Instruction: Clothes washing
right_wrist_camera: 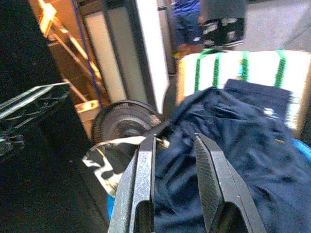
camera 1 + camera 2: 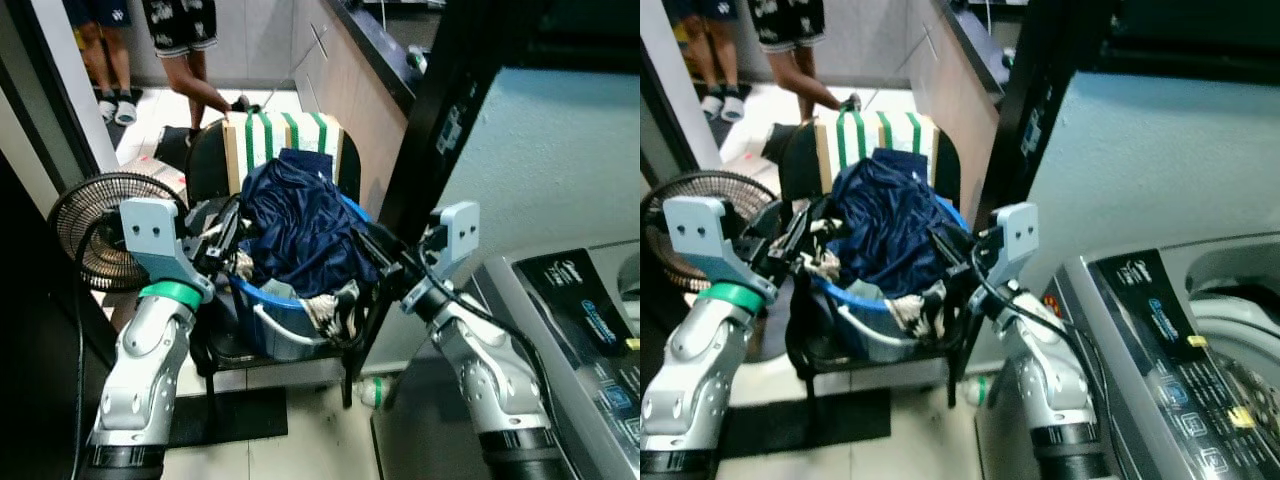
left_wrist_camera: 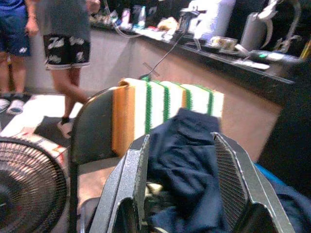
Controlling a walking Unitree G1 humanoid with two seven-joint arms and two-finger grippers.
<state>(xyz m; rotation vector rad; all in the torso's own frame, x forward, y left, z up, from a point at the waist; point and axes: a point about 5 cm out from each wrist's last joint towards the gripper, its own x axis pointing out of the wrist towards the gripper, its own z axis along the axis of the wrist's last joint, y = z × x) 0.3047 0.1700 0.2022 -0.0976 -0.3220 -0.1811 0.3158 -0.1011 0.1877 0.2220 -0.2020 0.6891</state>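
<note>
Laundry sits heaped in the blue basket (image 2: pixel 262 300) on the black chair (image 2: pixel 205 165), with the navy garment (image 2: pixel 300 225) piled on top and a patterned cloth (image 2: pixel 330 305) spilling over the near rim. Your left gripper (image 2: pixel 222 238) is at the basket's left edge and your right gripper (image 2: pixel 368 248) at its right edge; both have their fingers parted and hold nothing, and through each wrist camera you see the navy garment framed between the fingers.

Watch these risks:
- If you close on the garment alone, it may drag the patterned cloth and other pieces out onto the floor.
- If you mean to lift the basket, an uneven grip on the two rims could tip it, since the heap rides high above the rim.
- The chair looks light; a sideways push from either arm could shove it toward the fan (image 2: pixel 95 225) just beside your left arm.
- The washer (image 2: pixel 1180 350) is on your right, so a swing across could catch the dark upright panel (image 2: pixel 450 110) between it and the chair.
- People (image 2: pixel 185 50) stand behind the chair; keep your moves short.
</note>
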